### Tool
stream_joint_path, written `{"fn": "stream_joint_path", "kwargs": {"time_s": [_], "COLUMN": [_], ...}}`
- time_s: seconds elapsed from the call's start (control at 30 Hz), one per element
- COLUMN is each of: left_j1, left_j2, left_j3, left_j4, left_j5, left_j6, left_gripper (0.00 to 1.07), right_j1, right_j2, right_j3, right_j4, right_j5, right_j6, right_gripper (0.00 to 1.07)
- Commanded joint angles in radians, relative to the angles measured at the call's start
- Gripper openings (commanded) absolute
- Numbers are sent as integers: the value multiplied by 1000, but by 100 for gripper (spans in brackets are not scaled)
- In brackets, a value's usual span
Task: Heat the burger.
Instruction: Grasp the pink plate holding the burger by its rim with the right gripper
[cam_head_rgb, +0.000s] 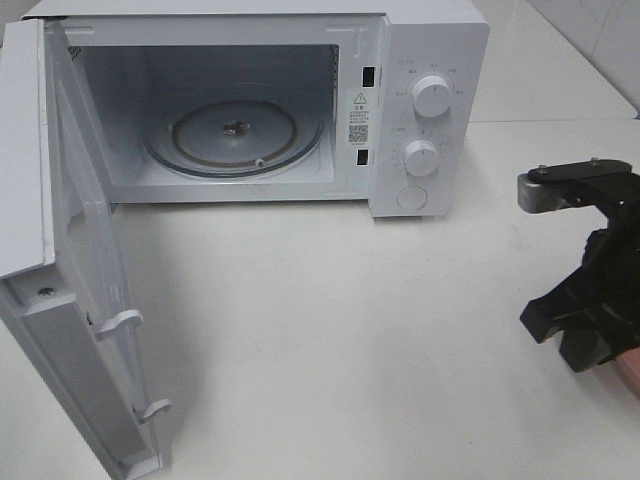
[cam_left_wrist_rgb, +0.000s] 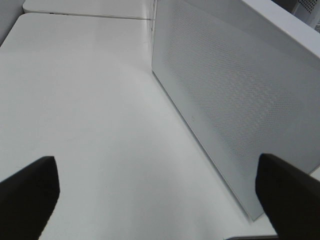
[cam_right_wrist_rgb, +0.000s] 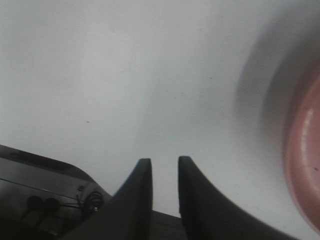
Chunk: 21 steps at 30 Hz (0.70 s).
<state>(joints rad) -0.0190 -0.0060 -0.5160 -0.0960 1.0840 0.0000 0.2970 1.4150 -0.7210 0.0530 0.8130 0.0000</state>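
Parted only a little, the right pincer (cam_right_wrist_rgb: 164, 162) has a narrow gap between its fingers with bare table showing through it, so it grips nothing.

The burger itself is not visible in any view, so I cannot place it exactly. By my judgement it sits on the pink plate (cam_right_wrist_rgb: 302, 150), only a blurred arc of which shows. A stacked burger should be light and soft. Its glossy bun would squash or slip under a pinch, and its layers could slide apart if it is tipped. The stiff rim of the plate looks the safer place to hold, with the plate carried level.

That plate lies just beside the right pincer, off to one side of its fingertips rather than between them, on the side away from the microwave. The white table (cam_head_rgb: 330, 330) lies under the pincer. The microwave (cam_head_rgb: 430, 60) stands well apart from the pincer, its door (cam_head_rgb: 60, 300) swung wide open and its glass turntable (cam_head_rgb: 235, 135) bare. Beyond that door, farthest from the right pincer, the left pincer (cam_left_wrist_rgb: 156, 165) hangs with fingers spread wide and empty.
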Motion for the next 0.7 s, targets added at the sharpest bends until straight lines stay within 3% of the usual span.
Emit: {"fn": "stream_joint_path", "kwargs": {"time_s": [0.03, 0.07, 0.1, 0.13, 0.17, 0.2, 0.23, 0.27, 0.5, 0.7], "left_j1": [2, 2, 2, 2, 2, 2, 2, 2, 2, 2], "left_j2": [-15, -15, -15, -15, -15, -15, -15, -15, -15, -15], "left_j3": [0, 0, 0, 0, 0, 0, 0, 0, 0, 0], "left_j4": [-9, -9, -9, -9, -9, -9, -9, -9, -9, -9], "left_j5": [-14, -14, -14, -14, -14, -14, -14, -14, -14, -14], "left_j6": [0, 0, 0, 0, 0, 0, 0, 0, 0, 0], "left_gripper": [100, 100, 100, 100, 100, 100, 100, 100, 100, 100], "right_j1": [-19, -33, -42, -42, -60, -66, -66, -74, -76, -143], "right_j2": [-8, -10, -11, -11, -11, -11, -11, -11, -11, 23], "right_j3": [-20, -32, -37, -37, -43, -44, -44, -44, -44, -44], "right_j4": [-81, -117, -137, -137, -164, -175, -175, -194, -253, -263], "right_j5": [58, 70, 70, 70, 66, 64, 64, 64, 51, 1], "right_j6": [37, 43, 42, 42, 42, 39, 39, 39, 43, 83], "right_gripper": [39, 57, 67, 67, 83, 91, 91, 100, 101, 99]}}
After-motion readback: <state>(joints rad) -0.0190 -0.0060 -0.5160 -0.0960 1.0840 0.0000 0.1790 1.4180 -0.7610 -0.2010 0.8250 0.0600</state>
